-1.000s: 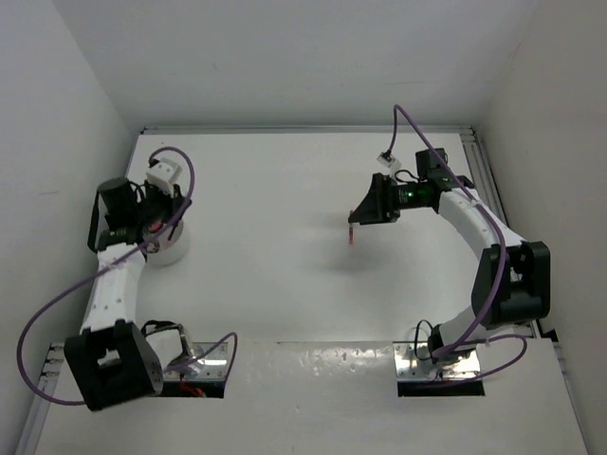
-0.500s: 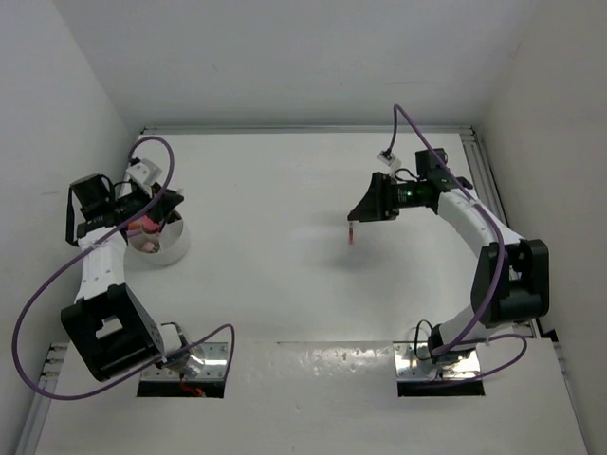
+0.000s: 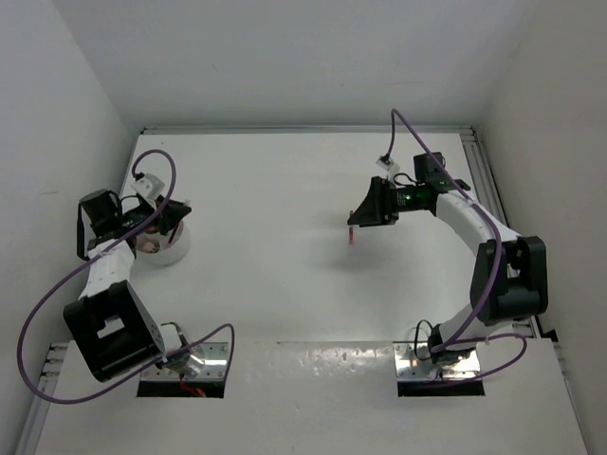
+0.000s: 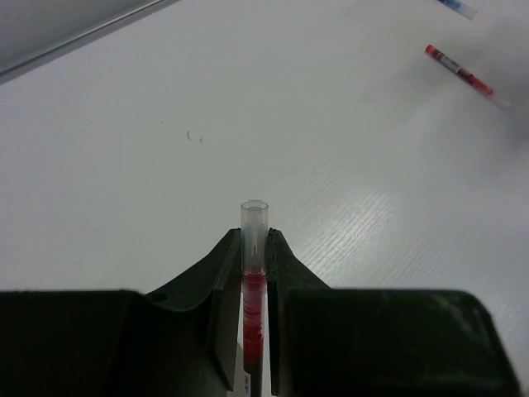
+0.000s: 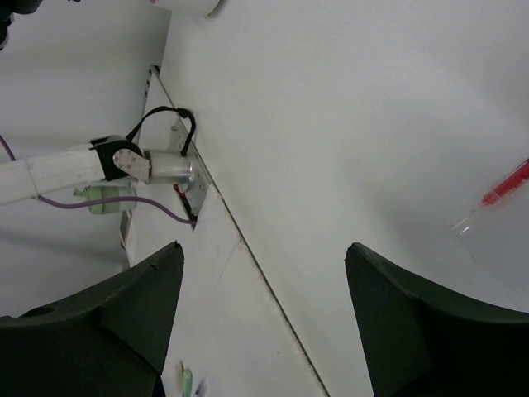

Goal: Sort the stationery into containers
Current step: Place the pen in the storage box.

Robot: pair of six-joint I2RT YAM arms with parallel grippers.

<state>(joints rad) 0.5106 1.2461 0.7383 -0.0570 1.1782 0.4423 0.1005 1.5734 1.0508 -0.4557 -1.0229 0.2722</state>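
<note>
Plain white table [image 3: 266, 190]. My left gripper [image 4: 254, 248] pinches a red pen [image 4: 254, 289], right gripper [image 5: 260, 255] just gapes wide.

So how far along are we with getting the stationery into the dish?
Not done yet; the left arm hides part of the dish.
In hand: the left claw is shut on a red pen, next to the dish.
Left: a second red pen lies on the table near the open right claw. A blue-tipped item lies at the edge of the left wrist view.
</note>
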